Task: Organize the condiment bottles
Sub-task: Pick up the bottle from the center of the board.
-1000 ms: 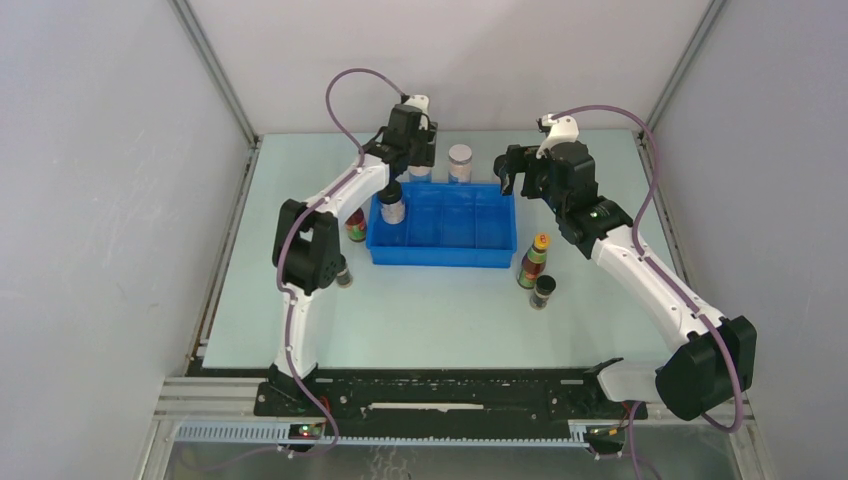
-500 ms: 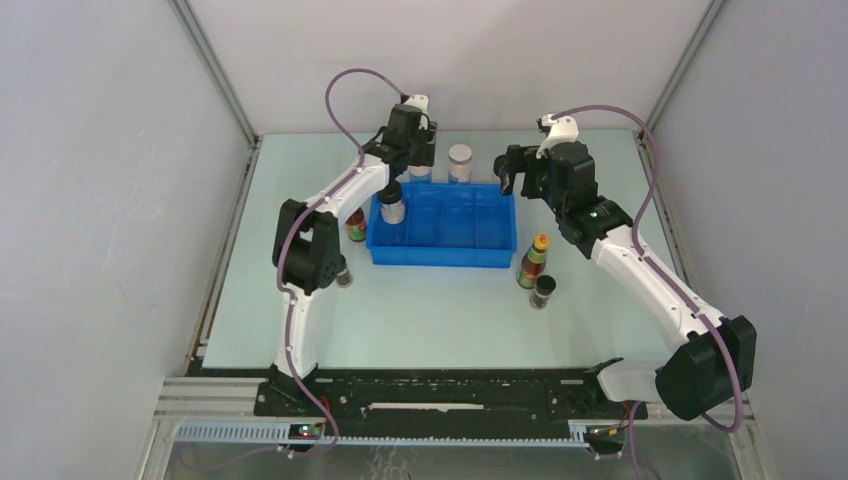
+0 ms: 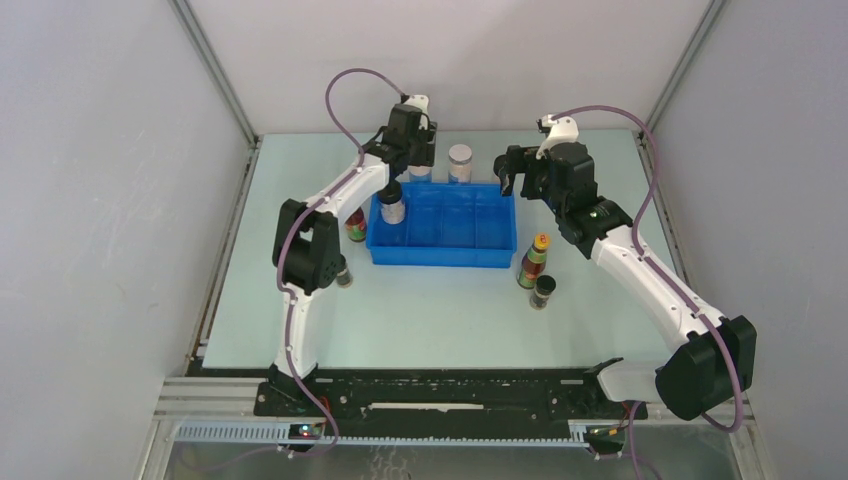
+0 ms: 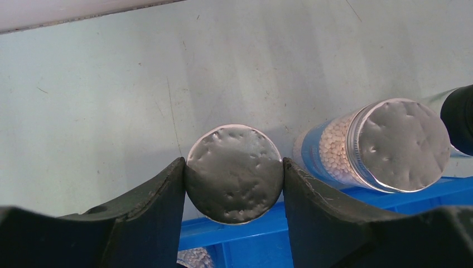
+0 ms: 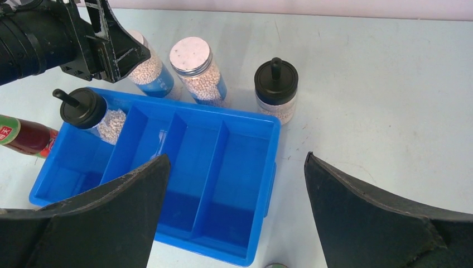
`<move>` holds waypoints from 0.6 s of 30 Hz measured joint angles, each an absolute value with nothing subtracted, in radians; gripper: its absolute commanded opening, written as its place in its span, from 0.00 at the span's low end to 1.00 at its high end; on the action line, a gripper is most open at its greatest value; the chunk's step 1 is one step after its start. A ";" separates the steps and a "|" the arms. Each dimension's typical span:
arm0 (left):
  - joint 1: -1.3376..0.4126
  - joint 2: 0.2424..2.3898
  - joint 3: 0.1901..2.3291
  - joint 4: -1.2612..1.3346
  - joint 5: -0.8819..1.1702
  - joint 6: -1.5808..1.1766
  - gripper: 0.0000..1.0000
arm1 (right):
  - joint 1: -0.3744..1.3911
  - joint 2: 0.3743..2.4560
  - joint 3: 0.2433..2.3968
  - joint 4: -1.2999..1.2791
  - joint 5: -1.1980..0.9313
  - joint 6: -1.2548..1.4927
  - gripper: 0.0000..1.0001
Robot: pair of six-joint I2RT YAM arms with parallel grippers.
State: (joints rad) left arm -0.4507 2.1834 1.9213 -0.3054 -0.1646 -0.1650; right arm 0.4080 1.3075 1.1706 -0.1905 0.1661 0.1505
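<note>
Condiment bottles stand around the blue tray (image 5: 271,167). One clear white-lidded bottle (image 4: 233,174) is clamped between the fingers (image 4: 162,201) of the left gripper (image 4: 233,164), which press its lid from both sides. Its twin (image 4: 402,142) stands just right of them. The right gripper (image 5: 237,158) hangs spread wide, holding nothing. A knob-capped bottle (image 5: 276,81) stands beyond its fingers, and a second knob-capped bottle (image 5: 83,107) stands in the tray's leftmost compartment.
</note>
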 measured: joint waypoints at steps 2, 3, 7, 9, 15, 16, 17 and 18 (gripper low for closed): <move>-0.451 2.183 1.925 -0.312 -0.164 -0.163 0.00 | 0.408 1.308 1.170 -0.191 0.166 0.155 1.00; -0.451 2.183 1.925 -0.313 -0.164 -0.160 0.00 | 0.408 1.307 1.169 -0.191 0.166 0.157 1.00; -0.451 2.183 1.932 -0.325 -0.163 -0.157 0.00 | 0.408 1.304 1.164 -0.191 0.167 0.163 1.00; -0.451 2.183 1.936 -0.333 -0.163 -0.157 0.00 | 0.408 1.304 1.163 -0.191 0.167 0.163 0.99; -0.451 2.183 1.947 -0.361 -0.165 -0.157 0.00 | 0.408 1.304 1.158 -0.191 0.167 0.165 1.00; -0.451 2.183 1.948 -0.361 -0.165 -0.157 0.00 | 0.408 1.303 1.158 -0.191 0.167 0.165 0.99; -0.451 2.183 1.951 -0.364 -0.165 -0.157 0.00 | 0.408 1.303 1.158 -0.191 0.167 0.165 0.99; -0.452 2.183 1.953 -0.366 -0.165 -0.156 0.00 | 0.408 1.303 1.158 -0.191 0.167 0.165 1.00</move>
